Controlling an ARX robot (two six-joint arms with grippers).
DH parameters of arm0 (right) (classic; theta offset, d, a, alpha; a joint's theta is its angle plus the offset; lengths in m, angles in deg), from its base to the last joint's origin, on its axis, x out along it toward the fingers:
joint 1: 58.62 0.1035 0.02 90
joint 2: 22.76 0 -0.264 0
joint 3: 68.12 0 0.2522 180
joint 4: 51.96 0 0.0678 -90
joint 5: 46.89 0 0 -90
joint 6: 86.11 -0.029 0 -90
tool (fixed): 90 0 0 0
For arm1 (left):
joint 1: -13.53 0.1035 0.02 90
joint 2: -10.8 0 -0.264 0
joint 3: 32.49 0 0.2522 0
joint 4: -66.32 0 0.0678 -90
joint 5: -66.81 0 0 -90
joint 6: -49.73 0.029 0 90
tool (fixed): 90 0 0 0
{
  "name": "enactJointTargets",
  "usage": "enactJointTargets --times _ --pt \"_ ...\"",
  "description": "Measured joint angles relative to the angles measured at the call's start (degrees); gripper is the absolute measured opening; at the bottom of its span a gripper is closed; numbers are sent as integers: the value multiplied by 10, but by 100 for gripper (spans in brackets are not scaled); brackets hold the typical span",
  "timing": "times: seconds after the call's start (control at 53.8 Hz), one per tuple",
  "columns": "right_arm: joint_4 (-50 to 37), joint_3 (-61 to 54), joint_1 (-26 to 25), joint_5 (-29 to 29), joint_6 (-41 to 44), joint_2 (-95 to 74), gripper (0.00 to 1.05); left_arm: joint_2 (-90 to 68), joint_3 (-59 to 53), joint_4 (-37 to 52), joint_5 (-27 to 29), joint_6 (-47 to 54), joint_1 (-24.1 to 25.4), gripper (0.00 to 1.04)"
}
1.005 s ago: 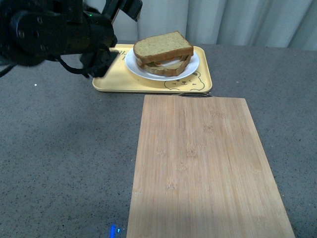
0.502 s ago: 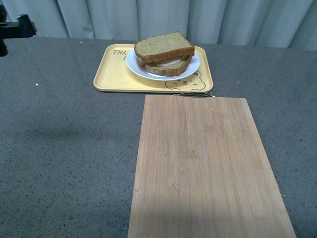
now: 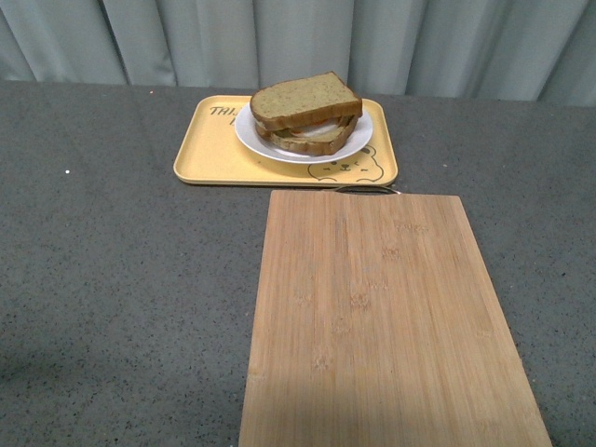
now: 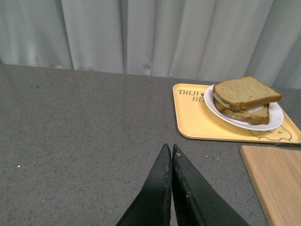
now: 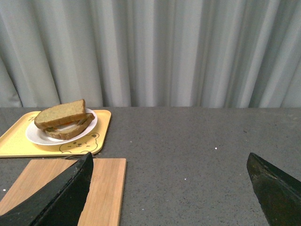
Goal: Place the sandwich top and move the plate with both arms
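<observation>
The sandwich top [image 3: 305, 96], a plain tan-brown bread slice, lies on a lower slice with egg on the white plate [image 3: 358, 133]. The plate sits on a yellow tray [image 3: 209, 149] at the back of the table. Neither arm shows in the front view. My left gripper [image 4: 168, 149] is shut and empty, high over the grey table, well short of the tray [image 4: 197, 123] and the sandwich top [image 4: 245, 91]. My right gripper [image 5: 169, 162] is wide open and empty, over the table to the right of the sandwich top [image 5: 60, 114] and plate [image 5: 35, 136].
A long bamboo cutting board [image 3: 382, 317] lies in front of the tray, reaching to the near edge; it also shows in the right wrist view [image 5: 101, 188]. Grey-green curtains [image 3: 307, 37] hang behind the dark grey table [image 3: 121, 279].
The left arm, which stood at the tray's left a second ago, has pulled back out of the front view. The camera view has shifted slightly. The sandwich and plate have not moved.
</observation>
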Motion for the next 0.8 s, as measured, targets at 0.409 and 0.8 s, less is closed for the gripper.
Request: enactJointTargets --times 0.409,0.8 --pt "0 0 0 -1 0 2 95 203 -13 -142 -5 0 2 4" --pt "0 0 0 -1 0 2 95 329 -14 -259 -5 0 2 4"
